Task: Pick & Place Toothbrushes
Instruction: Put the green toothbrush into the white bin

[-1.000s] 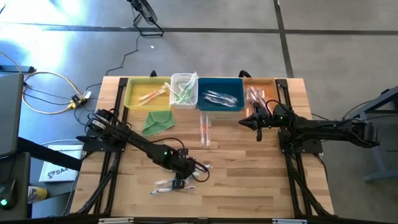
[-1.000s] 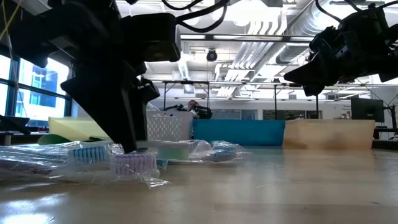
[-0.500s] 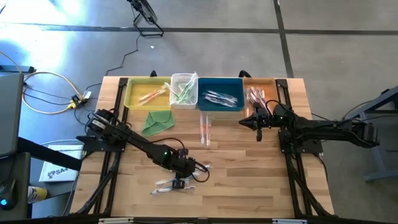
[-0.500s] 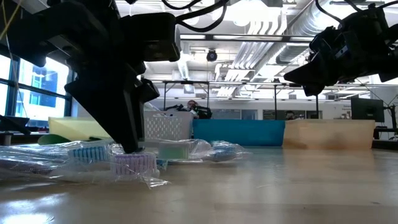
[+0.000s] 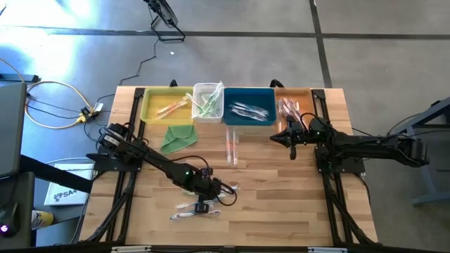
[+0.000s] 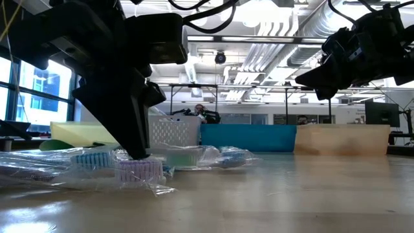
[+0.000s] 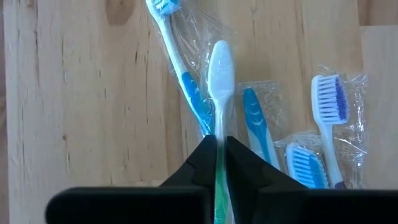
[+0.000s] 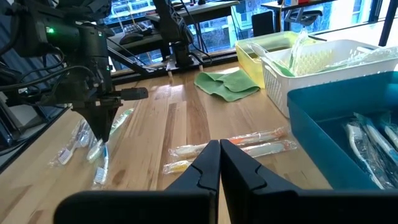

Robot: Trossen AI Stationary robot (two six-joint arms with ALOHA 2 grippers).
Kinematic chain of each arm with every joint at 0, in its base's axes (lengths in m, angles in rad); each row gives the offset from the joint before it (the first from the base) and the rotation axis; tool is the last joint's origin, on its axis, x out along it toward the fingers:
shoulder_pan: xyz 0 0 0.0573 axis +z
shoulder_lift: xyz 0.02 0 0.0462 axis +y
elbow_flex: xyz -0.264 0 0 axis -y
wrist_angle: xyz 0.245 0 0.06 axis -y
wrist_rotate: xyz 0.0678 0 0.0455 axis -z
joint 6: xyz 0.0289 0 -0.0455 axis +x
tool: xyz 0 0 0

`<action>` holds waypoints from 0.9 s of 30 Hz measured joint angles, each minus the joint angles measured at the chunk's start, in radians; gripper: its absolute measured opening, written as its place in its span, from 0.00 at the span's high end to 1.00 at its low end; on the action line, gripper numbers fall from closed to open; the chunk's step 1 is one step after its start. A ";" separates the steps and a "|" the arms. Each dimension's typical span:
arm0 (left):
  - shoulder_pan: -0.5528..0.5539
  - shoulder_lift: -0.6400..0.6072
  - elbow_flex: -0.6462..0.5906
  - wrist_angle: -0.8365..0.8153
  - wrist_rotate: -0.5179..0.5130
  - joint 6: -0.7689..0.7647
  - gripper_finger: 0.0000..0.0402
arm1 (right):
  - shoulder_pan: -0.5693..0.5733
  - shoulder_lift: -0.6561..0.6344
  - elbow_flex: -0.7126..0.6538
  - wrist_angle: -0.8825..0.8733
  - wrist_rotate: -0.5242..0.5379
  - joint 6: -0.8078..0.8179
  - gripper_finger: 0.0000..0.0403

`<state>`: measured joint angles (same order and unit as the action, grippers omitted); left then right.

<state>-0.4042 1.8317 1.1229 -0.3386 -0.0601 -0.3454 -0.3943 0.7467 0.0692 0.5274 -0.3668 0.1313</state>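
Observation:
Several wrapped toothbrushes (image 5: 188, 208) lie in a loose pile near the table's front, their bristle heads (image 6: 138, 170) showing in the low view. My left gripper (image 5: 204, 199) stands over the pile, shut on a green-handled toothbrush with a white head (image 7: 221, 59). Blue-handled toothbrushes (image 7: 189, 93) lie on either side of it. Two orange-handled toothbrushes (image 5: 232, 146) lie at mid-table. My right gripper (image 5: 292, 145) hangs shut with nothing in it above the table's right part, near the bins. My left gripper pinches the green toothbrush between its two fingertips (image 7: 205, 155), on the neck just below the white head (image 7: 219, 127). The fingers slant down from above, one on each side of the stick. The toothbrush lies on the table in its clear wrapper.
Along the far edge stand a yellow bin (image 5: 149, 105), a white basket (image 5: 208, 90), a blue bin (image 5: 232, 95) and a tan bin (image 5: 307, 95), each with toothbrushes inside. A folded green cloth (image 5: 177, 137) lies in front of the yellow bin. Bare wood shows at the front right.
In the low view my left gripper's fingers have drawn together over the pile and shut on the green toothbrush. The arm itself has stayed in place, and the toothbrushes lie as before.

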 joint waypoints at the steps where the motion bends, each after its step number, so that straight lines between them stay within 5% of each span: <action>1: 0.000 0.000 0.000 0.000 0.000 0.000 0.97 | 0.000 0.000 0.000 0.000 0.000 -0.001 0.99; 16: 0.000 0.000 0.003 -0.012 0.000 0.046 0.98 | 0.000 0.000 0.000 0.000 0.000 -0.001 0.99; 27: 0.052 0.001 0.201 -0.284 -0.041 0.224 0.98 | 0.000 0.000 0.000 0.000 -0.002 -0.001 0.99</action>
<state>-0.3518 1.8324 1.3239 -0.6229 -0.1010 -0.1212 -0.3943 0.7471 0.0692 0.5270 -0.3688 0.1303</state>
